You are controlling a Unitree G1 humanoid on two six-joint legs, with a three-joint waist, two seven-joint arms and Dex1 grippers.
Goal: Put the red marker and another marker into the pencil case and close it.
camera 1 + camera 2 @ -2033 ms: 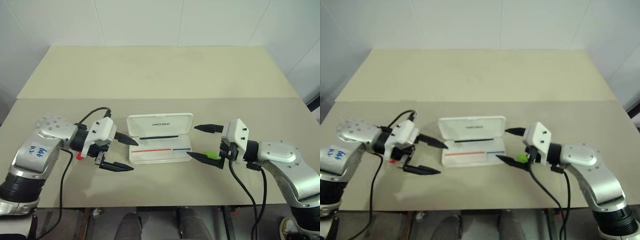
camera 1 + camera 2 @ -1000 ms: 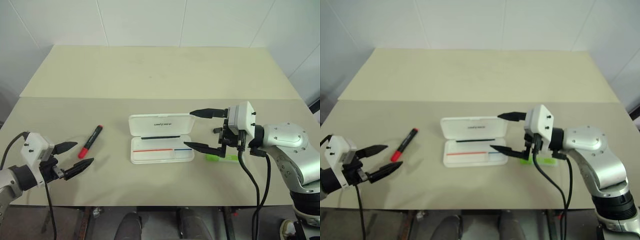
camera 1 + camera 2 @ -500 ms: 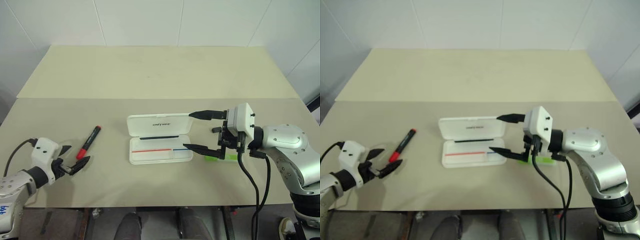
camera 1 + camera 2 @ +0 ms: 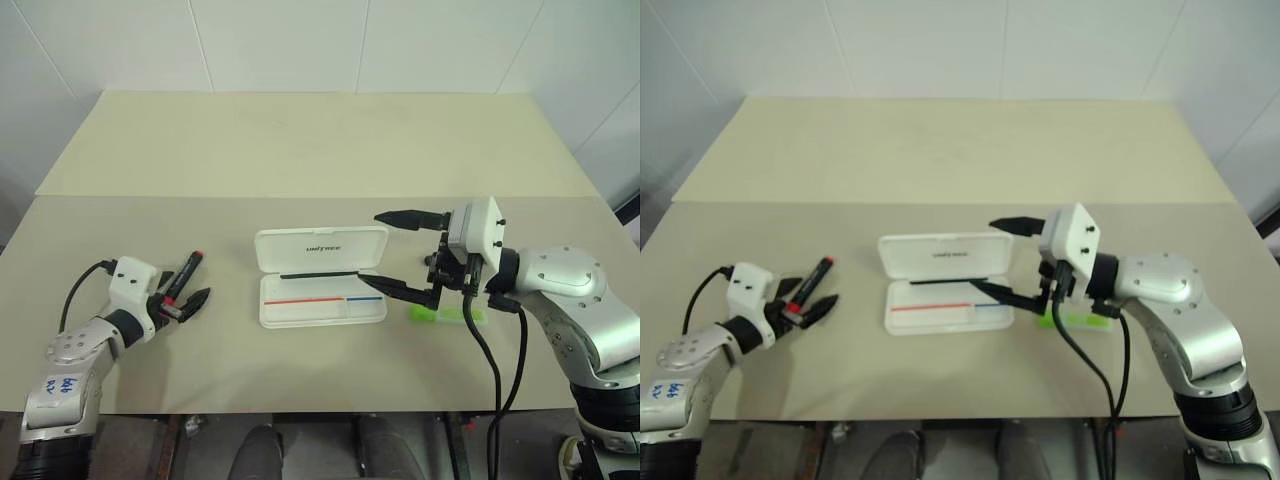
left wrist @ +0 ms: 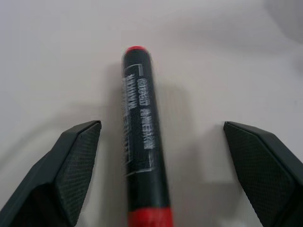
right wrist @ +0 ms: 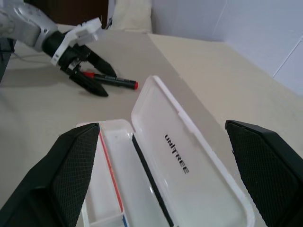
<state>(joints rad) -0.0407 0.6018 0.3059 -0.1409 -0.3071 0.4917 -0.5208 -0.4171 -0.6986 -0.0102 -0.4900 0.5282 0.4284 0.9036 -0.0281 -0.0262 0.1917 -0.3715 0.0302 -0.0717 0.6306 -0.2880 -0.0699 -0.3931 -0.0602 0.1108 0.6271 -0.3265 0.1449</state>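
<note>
Alignment between the left gripper (image 4: 186, 295) and the red marker (image 4: 181, 282) is what we judge the coming grasp to turn on. We see the marker lying flat on the surface (image 4: 300, 150), well to the left of the pencil case (image 4: 321, 287), its long axis running from the near left to the far right. In the left wrist view the marker (image 5: 143, 142) lies lengthwise between the two fingers (image 5: 71, 170), which stand wide apart and touch nothing; its axis runs along the line the jaws point, not across it. We therefore expect a closing of the jaws to catch the barrel across its narrow width, provided the gripper is low enough, which we cannot confirm. The left arm is by far the nearer to this marker. The pencil case lies open at the middle of the surface, lid folded back to the far side, tray holding neither marker. The right gripper (image 4: 405, 255) hangs over the right end of the case, jaws released and empty. The lime-green marker (image 4: 445, 314) lies on the surface just right of the case, beneath the right gripper, so we assign it to the right arm.
</note>
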